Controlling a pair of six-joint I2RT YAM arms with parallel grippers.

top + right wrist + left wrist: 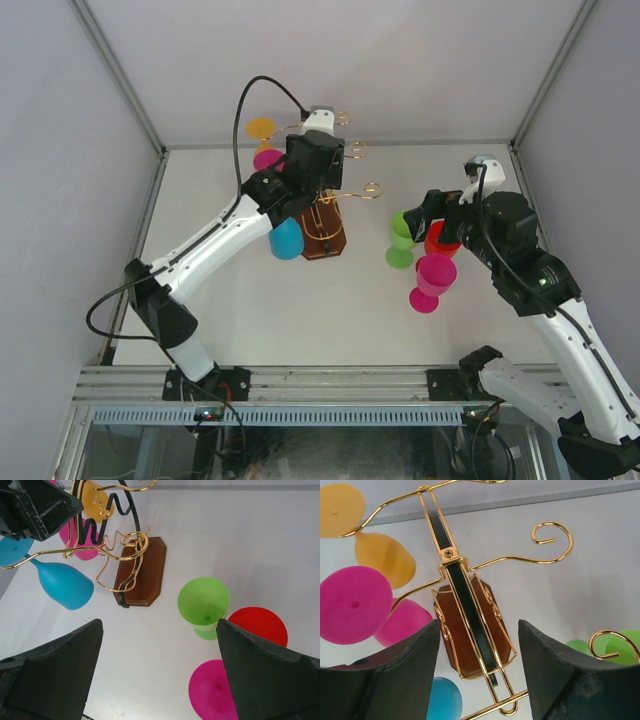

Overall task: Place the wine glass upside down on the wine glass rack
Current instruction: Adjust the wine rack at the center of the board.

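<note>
Tabletop (pixel 220 320) comes first, pale and bare-looking around one rack (pixel 322 238), a gold wire stand on a brown wooden base, set toward the back left. My two grippers come next. My left gripper (pixel 479 630) hangs over the rack with its jaws part-way apart and nothing between them. My right gripper (pixel 159 622) is spread wide and holds nothing, poised above the glasses that wait on the table to the right of the rack. I count six glasses. Three hang upside down from the wire arms: a blue glass (pixel 65 585), a yellow glass (pixel 385 560) and a pink hung glass (pixel 352 605). Three stand upright, close together: a green glass (pixel 204 602), a red glass (pixel 260 625) and a pink standing glass (pixel 212 690). The green one sits nearest the middle of my right jaws and closest to the rack, so I judge it the likely next one. These look like coloured plastic: light, stiff, smooth-walled and top-heavy on a thin stem, easy to tip or let slip. I would pinch the bowl low down, leaving stem and foot free to slide into a wire arm once turned over.
</note>
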